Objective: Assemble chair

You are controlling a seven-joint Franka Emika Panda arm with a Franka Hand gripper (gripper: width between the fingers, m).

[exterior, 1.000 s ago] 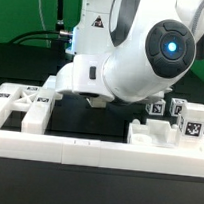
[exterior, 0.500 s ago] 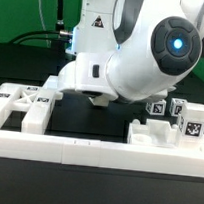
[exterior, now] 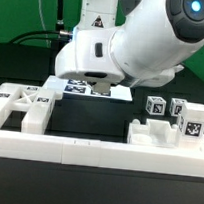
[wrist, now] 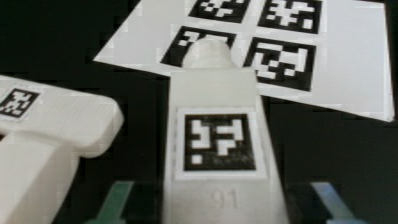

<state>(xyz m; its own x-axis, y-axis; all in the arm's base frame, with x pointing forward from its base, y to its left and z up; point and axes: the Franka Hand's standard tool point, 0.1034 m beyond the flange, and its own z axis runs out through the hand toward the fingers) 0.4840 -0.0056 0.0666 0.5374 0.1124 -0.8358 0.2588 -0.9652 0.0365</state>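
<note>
Jaws clenched on a long matte white blocky plastic chair leg (wrist: 217,110) w/ a black-and-white square tag on its upper face. In the wrist view the leg runs straight out btwn the two grey-green fingers (wrist: 118,202), one on each side of its near end. The contact itself sits at the frame edge. The leg's far, narrower end overlaps the marker board (wrist: 294,60), a thin flat white sheet w/ four tags, and covers part of it. Can't tell if the leg is clear of the black tabletop (exterior: 89,117).

Beside the leg, apart from it w/ a dark strip of tabletop btwn them, lies a second chunky white plastic chair piece (wrist: 50,135) w/ a small tag near its edge.

Exterior view: the glossy white robot arm (exterior: 145,44) fills the upper middle and hides most of the leg. The jaws hang low over the marker board (exterior: 77,85), which shows at approx 9 o'clock from them. Other chair parts, clock positions taken from the jaws:
- 8 o'clock, toward the exterior view's left: white slab-like frame piece w/ triangular cut-outs (exterior: 19,105).
- 3–4 o'clock, toward the exterior view's right: three small white tagged blocks (exterior: 155,107), (exterior: 178,110), (exterior: 194,121), close together in a row.
- 4–5 o'clock: white notched part (exterior: 152,135), just in front of the blocks.
- 6 o'clock: long low white border rail (exterior: 86,146) across the front.
</note>
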